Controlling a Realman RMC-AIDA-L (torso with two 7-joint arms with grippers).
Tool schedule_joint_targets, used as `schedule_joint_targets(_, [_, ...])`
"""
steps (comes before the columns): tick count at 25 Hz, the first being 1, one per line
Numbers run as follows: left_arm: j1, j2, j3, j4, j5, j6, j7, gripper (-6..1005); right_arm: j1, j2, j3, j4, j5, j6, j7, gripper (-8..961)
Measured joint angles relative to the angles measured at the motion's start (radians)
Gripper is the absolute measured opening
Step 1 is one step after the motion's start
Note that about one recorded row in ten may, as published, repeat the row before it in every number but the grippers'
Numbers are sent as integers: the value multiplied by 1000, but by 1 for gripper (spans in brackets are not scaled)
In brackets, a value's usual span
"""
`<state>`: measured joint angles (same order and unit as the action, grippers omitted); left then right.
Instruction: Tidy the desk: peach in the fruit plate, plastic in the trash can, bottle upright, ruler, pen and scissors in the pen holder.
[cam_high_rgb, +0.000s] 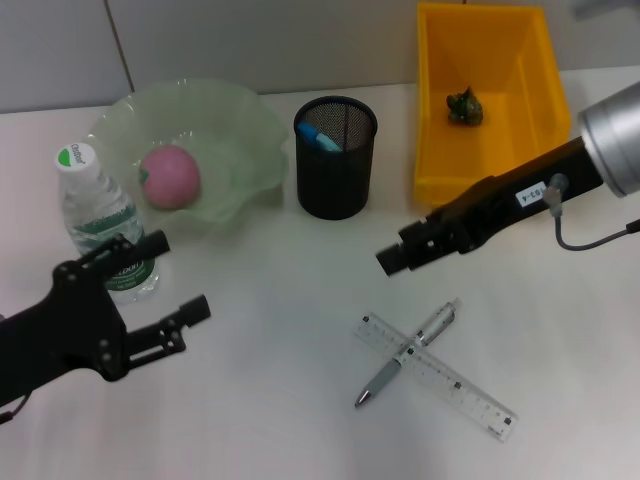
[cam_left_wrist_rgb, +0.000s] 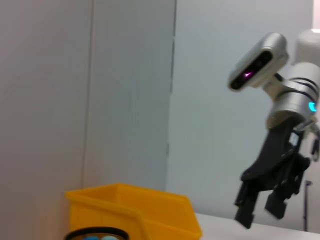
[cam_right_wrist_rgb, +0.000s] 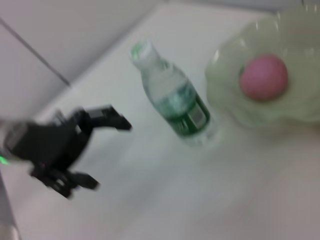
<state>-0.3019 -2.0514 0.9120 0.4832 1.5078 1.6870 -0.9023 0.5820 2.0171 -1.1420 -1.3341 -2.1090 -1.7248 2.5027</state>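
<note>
The pink peach is lying in the green glass fruit plate, the crumpled plastic in the yellow bin, and the clear water bottle is standing upright beside the left gripper, whose jaws are gaping empty. The silver pen and transparent ruler are lying crossed below the right gripper, its fingers partly open; 2 items are awaiting the black mesh pen holder

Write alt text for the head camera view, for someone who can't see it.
A pen lies crossed over a clear ruler on a white desk, in front of the right pincer, with the open left pincer beside an upright water bottle. Behind stand a green fruit plate holding a peach, a black mesh pen holder and a yellow bin.
</note>
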Motion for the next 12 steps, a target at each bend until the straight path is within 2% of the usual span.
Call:
schedule_joint_targets(4, [3,1,29,65,76,-7,-95,845,84,24,-19,9,-166,-41,12,577])
schedule_joint_targets(8, [-2,2,27,99,138,-7,-149,845,122,40,-48,15,-255,-55,43,577])
schedule_joint_targets(9, [-4,-1,23,109,158,-6,-158,845,152,52,-71,26,-302,-63,70,577])
schedule_joint_targets(12, [-3,-3,21,111,164,-6,-157,845,179,56,-101,41,-336,-66,106,577])
